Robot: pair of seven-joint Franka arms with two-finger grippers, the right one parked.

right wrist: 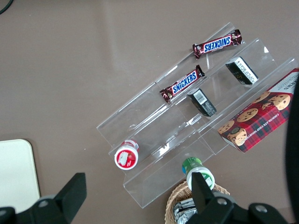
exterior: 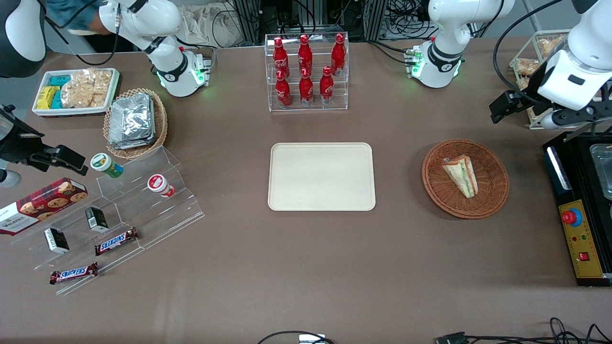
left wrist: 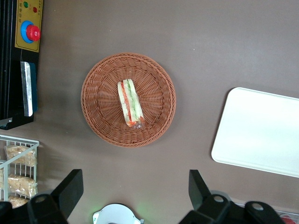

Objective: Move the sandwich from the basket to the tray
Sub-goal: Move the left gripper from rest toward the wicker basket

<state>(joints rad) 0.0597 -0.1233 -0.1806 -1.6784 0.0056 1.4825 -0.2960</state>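
Standing by the counter (exterior: 287, 286) and reading it from the parked arm's end, I first see a small white tray (exterior: 37, 106) of snack packets. A tan wicker basket (exterior: 160, 119) of silver foil packets (exterior: 131, 119) sits just beside it. Nearer the front camera is a clear stepped stand (exterior: 181, 200) with two small tubs, two dark little boxes and two Snickers bars (exterior: 116, 241). A box of chocolate-chip cookies (exterior: 43, 203) is at its end. All of this lies well apart from the fingers, toward the parked arm's end.

Mid-counter, a clear rack (exterior: 306, 106) holds red cola bottles (exterior: 306, 71). The cream-beige tray (exterior: 321, 177) lies flat, nearer the front camera than the rack. Nothing is on it. It is well apart from the fingers, on their parked-arm side.

Next comes the reddish-brown wicker basket (exterior: 492, 186), with the sandwich (exterior: 460, 175) lying inside it near the middle. The wedge is on its side, so its green and orange-red layers show.

The gripper (exterior: 502, 111) hangs in the air over the working arm's end of the counter. In the left wrist view its two dark fingers (left wrist: 70, 186) are spread wide with nothing between them. The basket is below the fingers and nearer the front camera, apart from them. A black control box (exterior: 581, 243) with a red button sits at the counter's edge, just past the basket.
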